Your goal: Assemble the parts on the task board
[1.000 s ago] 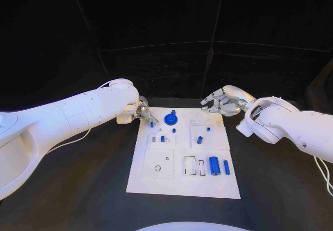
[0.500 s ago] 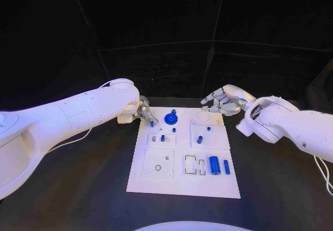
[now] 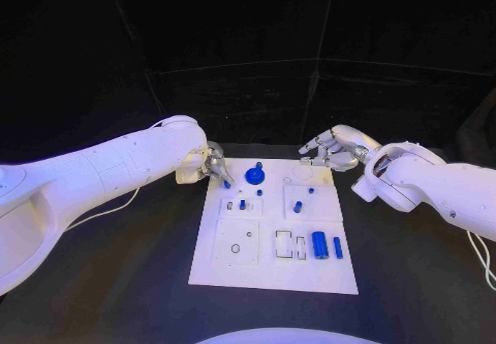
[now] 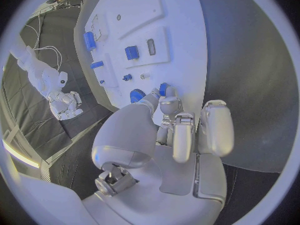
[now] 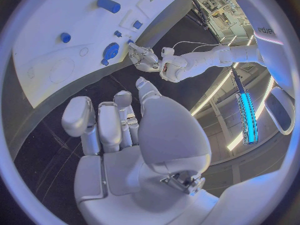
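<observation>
Left hand [image 3: 211,165] pinches small blue peg [image 3: 226,184] at task board [image 3: 274,276] far-left corner, 11 o'clock from board centre. Right hand [image 3: 331,152] hovers off far-right corner, fingers loosely curled, holding nothing. Risk: peg tilts in pinch, jams or slips onto bench [image 3: 124,279].

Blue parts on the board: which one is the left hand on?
The small blue piece at the task board's far left edge, pinched at the left hand's fingertips. The round blue knob beside it and the other blue parts lie untouched.
</observation>
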`<state>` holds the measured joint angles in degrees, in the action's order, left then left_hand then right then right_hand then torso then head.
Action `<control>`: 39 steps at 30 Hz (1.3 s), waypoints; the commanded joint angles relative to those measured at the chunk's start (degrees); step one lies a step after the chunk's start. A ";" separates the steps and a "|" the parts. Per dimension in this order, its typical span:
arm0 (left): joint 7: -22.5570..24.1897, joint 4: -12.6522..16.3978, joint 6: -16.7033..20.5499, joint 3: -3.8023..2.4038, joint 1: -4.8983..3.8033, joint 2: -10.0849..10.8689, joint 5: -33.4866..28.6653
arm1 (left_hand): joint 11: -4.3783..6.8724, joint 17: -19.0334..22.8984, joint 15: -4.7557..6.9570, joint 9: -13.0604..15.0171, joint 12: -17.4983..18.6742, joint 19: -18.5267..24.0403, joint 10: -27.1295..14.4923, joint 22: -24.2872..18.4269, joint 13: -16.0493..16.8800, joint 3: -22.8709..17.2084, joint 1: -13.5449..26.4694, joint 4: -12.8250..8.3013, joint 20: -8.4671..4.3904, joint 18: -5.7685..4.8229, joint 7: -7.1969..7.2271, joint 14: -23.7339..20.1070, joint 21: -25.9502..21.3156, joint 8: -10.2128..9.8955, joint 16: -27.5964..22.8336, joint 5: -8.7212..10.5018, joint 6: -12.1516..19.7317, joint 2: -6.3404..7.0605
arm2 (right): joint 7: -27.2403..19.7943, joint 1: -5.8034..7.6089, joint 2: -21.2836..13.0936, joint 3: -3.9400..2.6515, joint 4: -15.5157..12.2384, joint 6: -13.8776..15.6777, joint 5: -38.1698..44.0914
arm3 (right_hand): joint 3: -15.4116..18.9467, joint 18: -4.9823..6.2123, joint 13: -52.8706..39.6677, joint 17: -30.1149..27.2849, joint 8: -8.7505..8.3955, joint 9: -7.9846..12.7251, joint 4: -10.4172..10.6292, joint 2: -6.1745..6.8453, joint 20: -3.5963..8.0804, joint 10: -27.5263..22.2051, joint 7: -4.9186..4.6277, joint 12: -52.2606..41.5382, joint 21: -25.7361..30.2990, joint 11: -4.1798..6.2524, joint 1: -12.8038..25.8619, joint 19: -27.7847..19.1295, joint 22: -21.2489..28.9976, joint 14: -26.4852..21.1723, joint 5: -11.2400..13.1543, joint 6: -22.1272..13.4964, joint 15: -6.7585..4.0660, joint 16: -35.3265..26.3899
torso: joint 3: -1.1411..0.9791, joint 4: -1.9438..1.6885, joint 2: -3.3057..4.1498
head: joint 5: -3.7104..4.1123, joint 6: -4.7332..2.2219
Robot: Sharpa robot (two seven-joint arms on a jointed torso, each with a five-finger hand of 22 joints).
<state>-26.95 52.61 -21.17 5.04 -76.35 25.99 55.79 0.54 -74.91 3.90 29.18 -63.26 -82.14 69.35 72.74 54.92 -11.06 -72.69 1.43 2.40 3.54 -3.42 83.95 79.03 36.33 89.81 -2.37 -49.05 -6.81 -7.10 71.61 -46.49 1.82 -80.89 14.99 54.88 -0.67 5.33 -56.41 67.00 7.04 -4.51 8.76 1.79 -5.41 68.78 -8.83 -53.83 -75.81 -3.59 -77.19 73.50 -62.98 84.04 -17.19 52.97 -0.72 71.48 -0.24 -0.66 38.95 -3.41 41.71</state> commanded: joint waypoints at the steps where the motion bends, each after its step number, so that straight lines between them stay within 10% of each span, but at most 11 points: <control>1: 2.36 0.55 -0.11 -0.03 -0.07 0.51 -3.34 | 0.31 -15.09 0.27 0.34 0.26 0.13 0.32 0.06 -0.15 -2.43 -1.24 -1.96 -0.36 0.21 0.21 6.05 -0.21 0.57 0.19 -0.41 -0.09 -0.59 | -0.60 0.10 0.07 -0.03 -0.02 -0.34 -0.27 | 0.12 0.41 0.04 -0.07 0.33 -0.06 0.13 -0.42 -0.14 -0.25 0.12 0.18 0.16 -0.01 -0.14 -0.40 0.07 0.76 -0.33 -0.40 -0.06 -0.32 | -0.03 -0.05 -0.02 | 0.05 0.03; 20: 4.42 19.22 15.77 -0.04 0.10 12.18 -5.48 | 0.43 -15.09 0.37 1.09 1.01 -0.28 1.30 0.70 -1.62 -13.45 4.60 -4.88 -0.43 0.12 0.31 6.05 -0.07 2.96 0.19 -0.39 0.27 2.74 | -0.86 0.10 -0.17 -0.03 0.03 -0.36 -0.78 | 0.47 0.41 0.11 -0.06 0.54 -0.07 0.75 -0.82 -0.15 -0.20 0.10 0.15 0.34 -0.05 0.28 -0.31 0.17 0.86 0.15 -0.53 -0.04 -0.50 | -0.12 -0.38 -0.34 | -0.52 0.02; 32: 6.40 28.17 23.50 0.12 3.65 17.38 4.58 | 0.67 -15.09 0.57 1.15 0.60 -0.86 2.13 1.74 -1.31 -15.28 5.39 -5.34 -0.58 -0.09 0.56 6.05 0.60 3.43 0.19 -0.39 -0.01 3.75 | -0.95 0.10 -0.37 -0.02 0.25 -0.43 -0.89 | 0.69 0.40 0.12 -0.07 0.65 -0.08 0.96 -0.88 -0.15 -0.17 0.11 0.10 0.40 -0.05 0.40 -0.25 0.19 0.90 0.69 -0.57 -0.04 -0.59 | -0.09 -1.35 -0.69 | 0.16 0.44; 39: 6.49 29.66 23.98 0.13 5.18 17.86 7.88 | 0.71 -15.09 0.62 1.13 0.61 -0.88 2.25 1.72 -1.34 -15.90 5.53 -5.50 -0.64 -0.08 0.59 6.05 0.57 3.50 0.19 -0.40 -0.03 4.04 | -1.02 0.08 -0.31 -0.01 0.29 -0.42 -0.90 | 0.69 0.40 0.12 -0.07 0.65 -0.08 0.96 -0.88 -0.15 -0.17 0.11 0.10 0.40 -0.05 0.40 -0.25 0.19 0.90 0.69 -0.57 -0.04 -0.59 | 0.00 -1.30 -0.65 | -0.03 0.51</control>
<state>-21.97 81.99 0.58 5.25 -71.15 43.88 59.79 1.37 -74.91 4.10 30.31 -62.55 -82.77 71.21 74.43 53.57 -22.18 -67.11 0.46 1.77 3.53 -3.12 84.16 79.32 39.60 89.81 -2.47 -49.11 -2.78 -7.49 71.61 -46.82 1.83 -80.56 14.87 54.30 0.04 5.33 -56.35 67.01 7.30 -4.51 9.47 1.34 -5.42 68.78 -8.64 -53.83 -75.59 -3.59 -76.74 73.50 -62.88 84.04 -16.67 52.78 -0.72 71.21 -0.29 -1.94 38.29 -3.37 42.22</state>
